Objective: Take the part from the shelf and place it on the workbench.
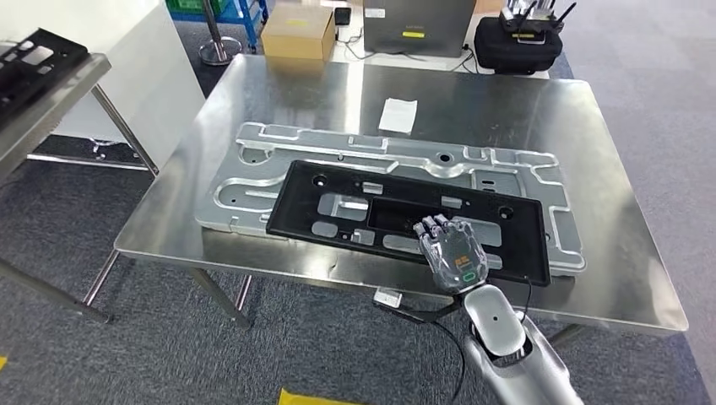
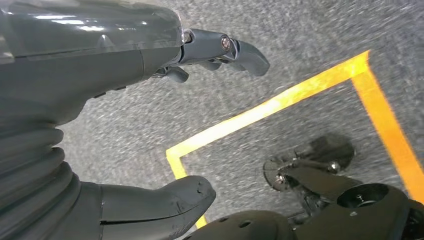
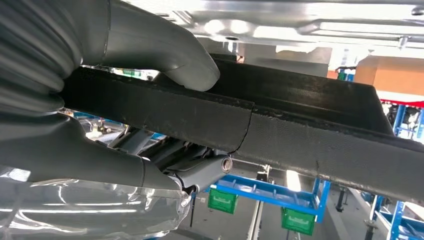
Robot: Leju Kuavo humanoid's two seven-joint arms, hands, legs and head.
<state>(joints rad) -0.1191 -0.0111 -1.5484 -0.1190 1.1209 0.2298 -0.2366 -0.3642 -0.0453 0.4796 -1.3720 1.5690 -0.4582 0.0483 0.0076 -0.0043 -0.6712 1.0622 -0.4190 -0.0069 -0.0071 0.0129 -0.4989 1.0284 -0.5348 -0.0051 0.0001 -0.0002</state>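
One part (image 1: 405, 221) is gripped by the right hand (image 1: 454, 253), its near edge mostly in view; the left hand (image 2: 100, 120) is held open.

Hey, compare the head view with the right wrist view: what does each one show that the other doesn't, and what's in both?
Head view alone: the whole steel workbench, the silver metal panel lying on it, a white paper slip, and a cardboard box on a table beyond.

Right wrist view alone: the thumb pressed on one face of the black part's edge with fingers on the opposite face, plus blue racks with green bins behind.

Both: the right robot hand gripping the black part at its near edge.
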